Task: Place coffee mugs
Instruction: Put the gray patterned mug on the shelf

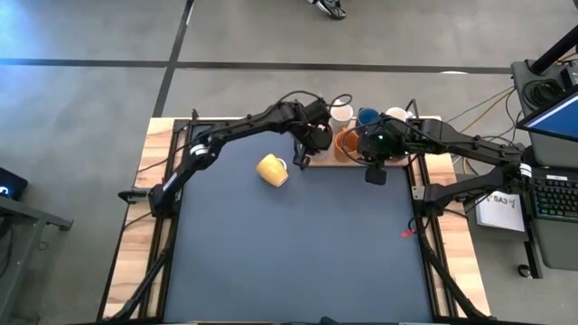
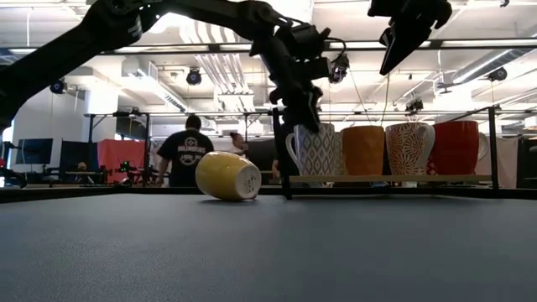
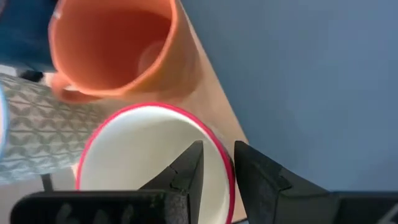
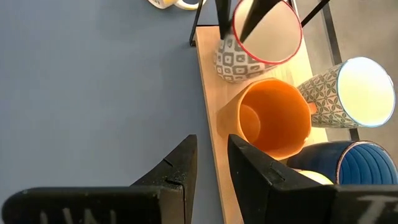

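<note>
Straddling red-rimmed mug's rim: left pincer.

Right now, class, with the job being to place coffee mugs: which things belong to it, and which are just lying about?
Job:
- yellow mug, on its side on the mat
- red-rimmed mug, left gripper at its rim
- orange mug
- blue mug
- wooden shelf

Lying about:
- keyboard
- paper

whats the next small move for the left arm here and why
Probably lift the left gripper straight up off the red-rimmed mug. Its fingers straddle the rim with a gap, and that mug already stands upright on the wooden shelf beside the orange mug. Once clear, it could head for the yellow mug, which lies on its side on the mat, likely the next to place.
</note>
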`<state>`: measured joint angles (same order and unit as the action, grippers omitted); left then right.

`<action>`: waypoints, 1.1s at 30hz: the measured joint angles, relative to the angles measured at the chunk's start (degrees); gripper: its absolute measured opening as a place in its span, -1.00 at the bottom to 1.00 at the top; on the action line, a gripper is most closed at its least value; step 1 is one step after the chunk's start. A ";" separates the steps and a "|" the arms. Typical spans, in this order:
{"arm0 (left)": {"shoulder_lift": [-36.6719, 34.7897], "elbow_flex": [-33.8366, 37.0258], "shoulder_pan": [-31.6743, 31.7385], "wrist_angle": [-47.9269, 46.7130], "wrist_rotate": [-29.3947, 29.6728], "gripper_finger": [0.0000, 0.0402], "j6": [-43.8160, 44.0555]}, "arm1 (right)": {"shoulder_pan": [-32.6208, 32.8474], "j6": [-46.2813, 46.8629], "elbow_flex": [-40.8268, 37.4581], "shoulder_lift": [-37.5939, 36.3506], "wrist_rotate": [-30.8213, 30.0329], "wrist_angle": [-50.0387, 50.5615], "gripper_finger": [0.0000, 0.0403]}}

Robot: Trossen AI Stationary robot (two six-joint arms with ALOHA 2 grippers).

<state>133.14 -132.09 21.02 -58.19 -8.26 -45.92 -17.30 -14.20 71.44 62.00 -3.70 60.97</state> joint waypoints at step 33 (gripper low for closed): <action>-5.44 2.68 -8.55 -18.32 -23.91 -0.64 13.32 | -6.11 -14.20 -0.59 8.86 6.69 -13.37 -0.61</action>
<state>127.70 -129.41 12.47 -76.51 -32.17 -32.60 -23.41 -28.39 70.85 70.85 2.98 47.60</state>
